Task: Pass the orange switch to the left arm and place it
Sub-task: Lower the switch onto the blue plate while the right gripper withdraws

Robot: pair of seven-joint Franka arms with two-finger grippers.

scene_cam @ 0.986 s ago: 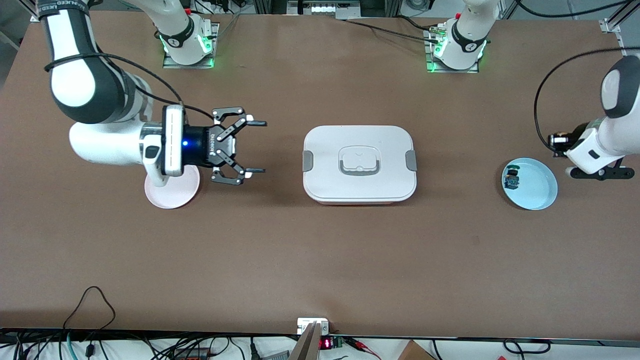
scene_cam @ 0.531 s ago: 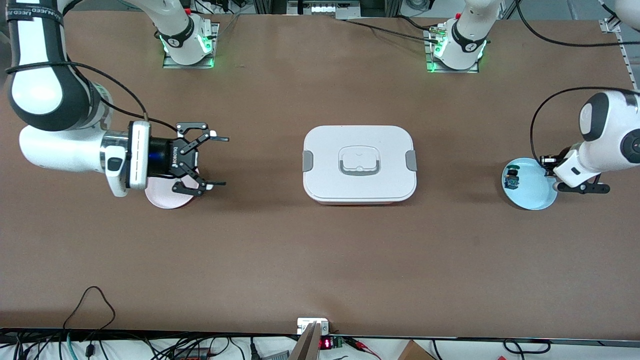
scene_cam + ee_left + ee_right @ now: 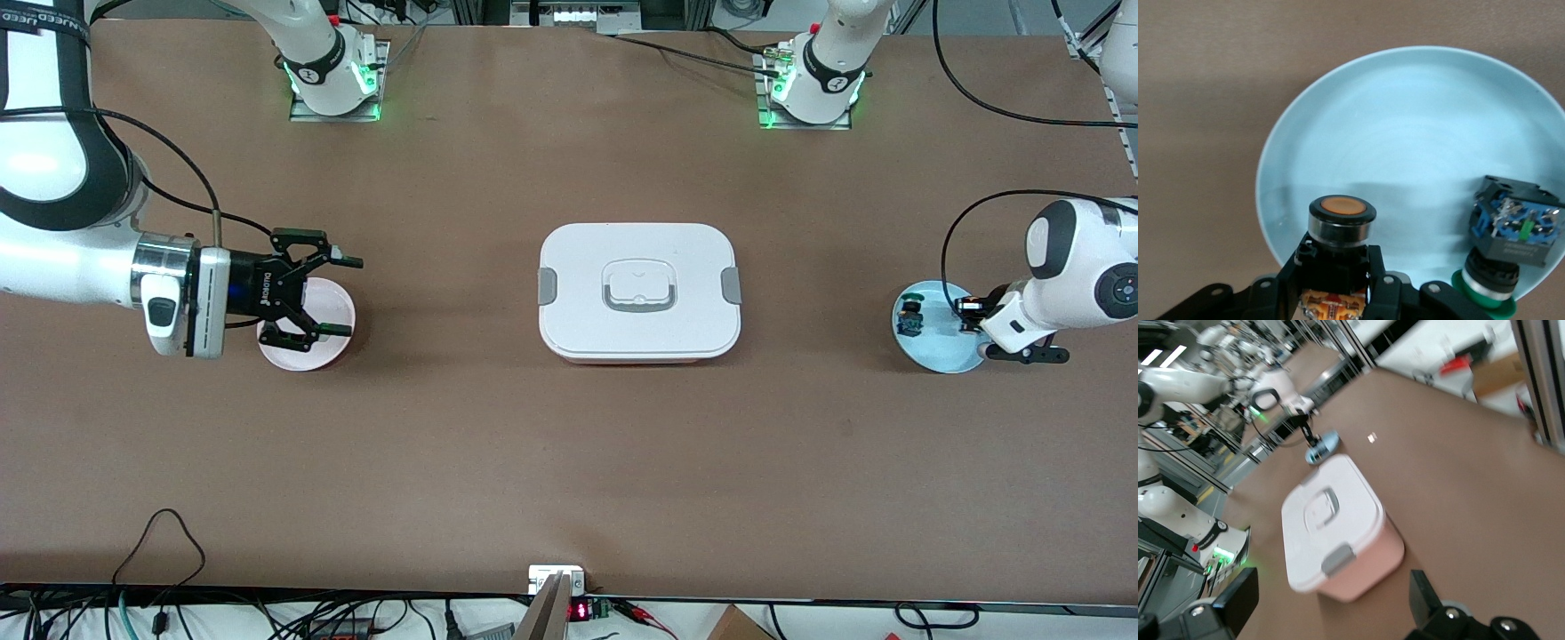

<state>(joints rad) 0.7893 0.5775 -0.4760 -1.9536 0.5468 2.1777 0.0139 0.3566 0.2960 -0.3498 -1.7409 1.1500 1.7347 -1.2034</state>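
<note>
Two grippers are at work: the left gripper (image 3: 1338,293) is clamped on the orange switch (image 3: 1340,227) over the blue plate (image 3: 933,351), beside the blue-bodied switch (image 3: 1515,230). The right gripper (image 3: 333,295), jaws spread and empty, hangs over the pink plate (image 3: 307,356). The box (image 3: 638,290) sits between the plates.

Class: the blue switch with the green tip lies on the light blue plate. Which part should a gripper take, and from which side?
Probably the blue switch by its squarish blue-and-black body, from above. It lies tipped on its side on the light blue plate, flat faces exposed; the green tip is round and close to the plate's rim.
</note>
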